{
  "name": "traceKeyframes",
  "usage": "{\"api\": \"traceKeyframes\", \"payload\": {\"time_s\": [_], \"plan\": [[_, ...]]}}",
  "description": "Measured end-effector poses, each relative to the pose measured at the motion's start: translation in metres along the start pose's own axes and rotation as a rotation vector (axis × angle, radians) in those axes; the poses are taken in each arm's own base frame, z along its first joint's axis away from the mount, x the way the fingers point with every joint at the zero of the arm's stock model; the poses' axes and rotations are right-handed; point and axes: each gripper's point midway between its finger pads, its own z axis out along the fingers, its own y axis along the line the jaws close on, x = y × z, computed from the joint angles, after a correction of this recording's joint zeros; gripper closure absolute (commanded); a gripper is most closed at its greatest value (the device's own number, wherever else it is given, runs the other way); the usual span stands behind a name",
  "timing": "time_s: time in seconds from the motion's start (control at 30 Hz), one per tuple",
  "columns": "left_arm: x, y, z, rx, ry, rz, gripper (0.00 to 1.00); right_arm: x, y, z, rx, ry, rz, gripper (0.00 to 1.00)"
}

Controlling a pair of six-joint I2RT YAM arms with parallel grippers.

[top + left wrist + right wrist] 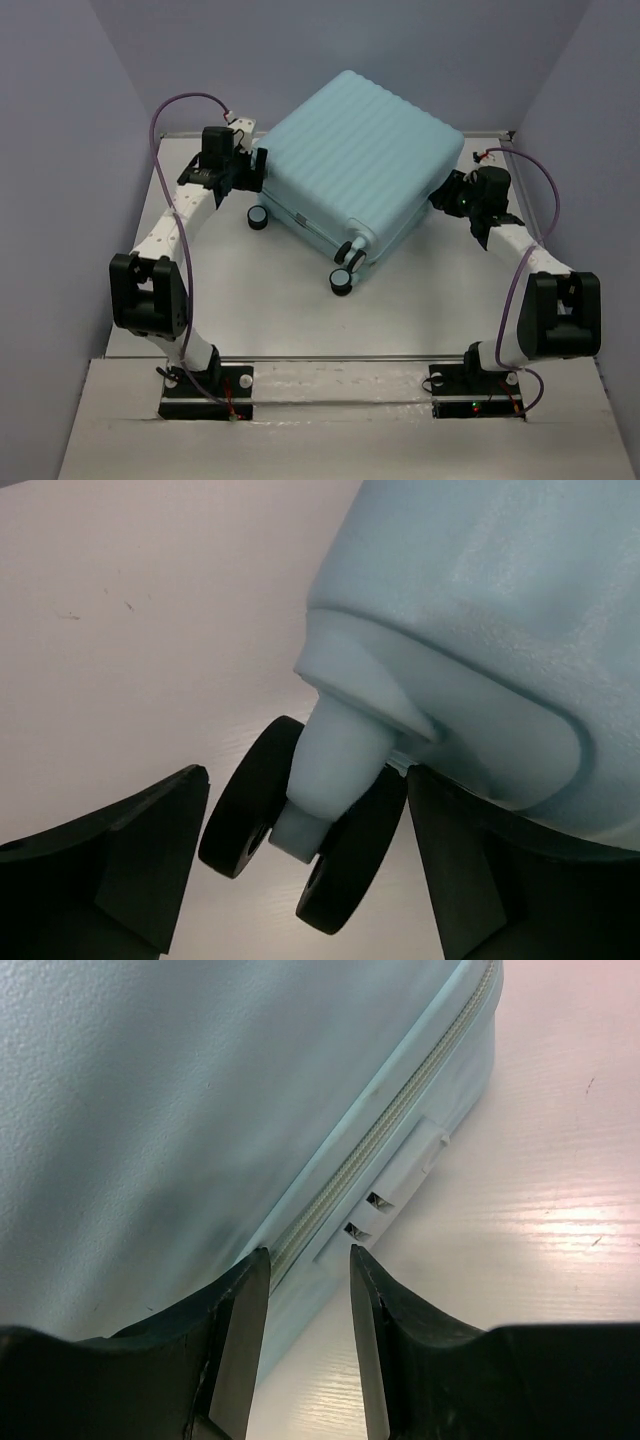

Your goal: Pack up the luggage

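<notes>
One closed luggage (355, 160) lies flat mid-table (300, 320) between two arms. The left gripper (305, 780) gapes wide around one twin-wheeled caster (250, 810), gripping nothing, while the right gripper (308, 1255), narrowly parted and empty, faces the zipper (400, 1130). From above, at least three casters show, and both sets of fingertips are hard to make out.

I saw the luggage (350, 165) shell as hard plastic, ribbed on top, w/ fine pebbled matt grain up close. Its zip (385, 1130) had woven cloth tape. Caster wheels (245, 810) were smooth black, semi-matt. Table (560, 1230) was pale wood-grain, slightly glossy. My right gripper (308, 1252) had matt black plastic fingers (235, 1350).
</notes>
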Motion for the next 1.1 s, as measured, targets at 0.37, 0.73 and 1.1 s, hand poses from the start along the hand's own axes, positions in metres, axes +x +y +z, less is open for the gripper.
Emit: {"api": "traceKeyframes", "payload": {"time_s": [0.37,0.73,1.1], "plan": [[0.000,0.004,0.008,0.010,0.007,0.032,0.94,-0.001,0.004,0.011,-0.037,0.026,0.017,0.56],[0.036,-0.020,-0.050,0.005,-0.025,-0.057,0.94,-0.034,0.015,0.072,-0.141,0.030,0.051,0.56],[0.030,-0.062,-0.136,0.123,-0.157,-0.192,0.82,-0.061,0.050,0.059,-0.234,-0.017,0.011,0.36]]}}
